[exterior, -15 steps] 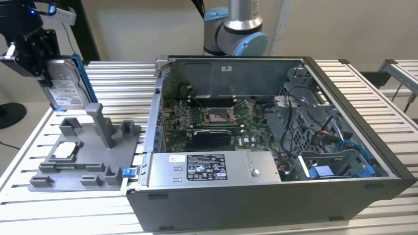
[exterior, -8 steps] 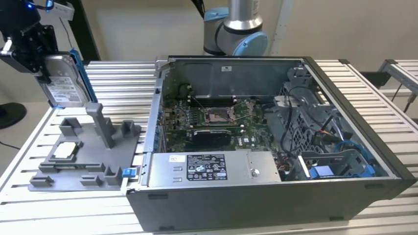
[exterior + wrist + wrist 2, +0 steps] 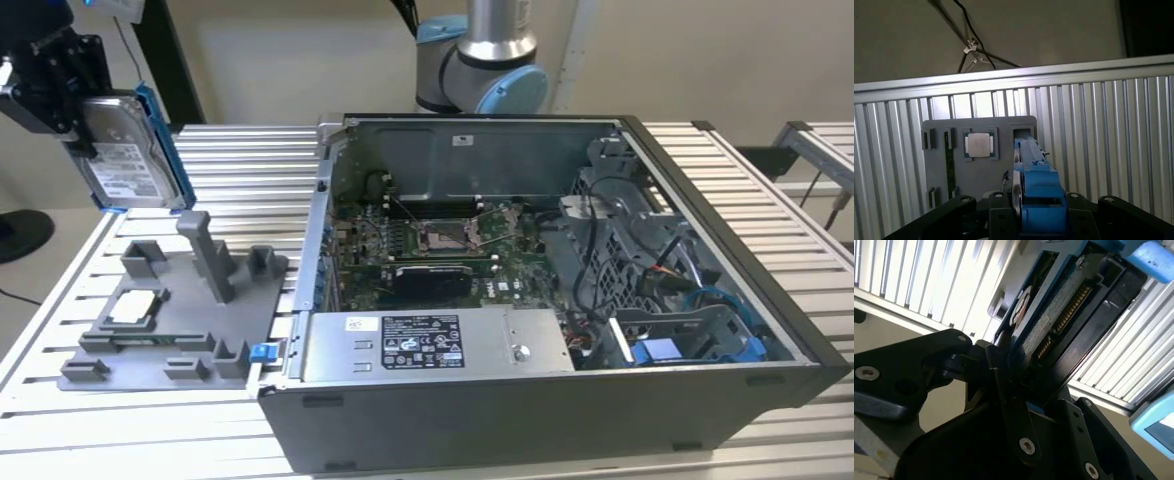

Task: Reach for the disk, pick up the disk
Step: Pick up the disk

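Exterior view first: I had my gripper [image 3: 83, 110] clenched on the disk [image 3: 124, 155], up in the air at the exterior view's left. The disk hung on edge, white label facing the camera, blue bracket [image 3: 158, 140] along its side, touching nothing but me. Under it on the desk [image 3: 240, 160] sat the grey tray [image 3: 174, 345], with the small square chip [image 3: 134, 306] lying in one of its recesses. Just beside the tray stood the open computer case [image 3: 534, 420]. Inside it were the motherboard [image 3: 441, 235] on the floor, the power-supply box [image 3: 521, 340] along the near wall, and a blue drive cage [image 3: 681, 350] in the corner toward the exterior view's right. My arm's base [image 3: 481, 50] stood behind the case.

The second wrist view was the close-up one: black fingers [image 3: 999, 365] pressed against the disk's [image 3: 1054, 320] faces, its connector edge with the row of gold pins facing the camera, desk slats beyond.

The first wrist view looked straight down past the disk [image 3: 1029, 155], seen edge-on with the bracket [image 3: 1039, 192] nearest the camera. The tray [image 3: 979, 175] lay below. This view also picked up what the exterior one didn't: a thin green strip [image 3: 947, 157] standing in a slot next to the chip [image 3: 979, 145].
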Tool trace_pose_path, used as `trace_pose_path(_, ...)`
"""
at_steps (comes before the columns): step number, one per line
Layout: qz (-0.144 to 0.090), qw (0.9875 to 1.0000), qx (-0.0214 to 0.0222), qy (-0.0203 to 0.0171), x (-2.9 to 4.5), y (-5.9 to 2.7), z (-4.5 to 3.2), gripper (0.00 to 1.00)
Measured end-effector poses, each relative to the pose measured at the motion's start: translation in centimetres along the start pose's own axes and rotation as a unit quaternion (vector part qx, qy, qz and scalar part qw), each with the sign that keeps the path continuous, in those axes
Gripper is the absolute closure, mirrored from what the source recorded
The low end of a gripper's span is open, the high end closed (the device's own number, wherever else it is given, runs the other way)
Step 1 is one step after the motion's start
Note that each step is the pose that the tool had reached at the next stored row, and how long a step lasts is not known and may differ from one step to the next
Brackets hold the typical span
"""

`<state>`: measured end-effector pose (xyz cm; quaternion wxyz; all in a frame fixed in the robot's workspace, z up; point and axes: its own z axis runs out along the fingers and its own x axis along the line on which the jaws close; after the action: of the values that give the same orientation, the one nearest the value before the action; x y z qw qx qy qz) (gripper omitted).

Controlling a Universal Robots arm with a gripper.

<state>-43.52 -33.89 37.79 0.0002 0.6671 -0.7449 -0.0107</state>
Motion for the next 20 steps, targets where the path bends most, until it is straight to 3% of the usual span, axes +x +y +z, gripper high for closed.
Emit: trace_pose_path(20, 0.0, 1.0, 0.0, 0.0, -0.05, 0.06, -3.6, 1.0)
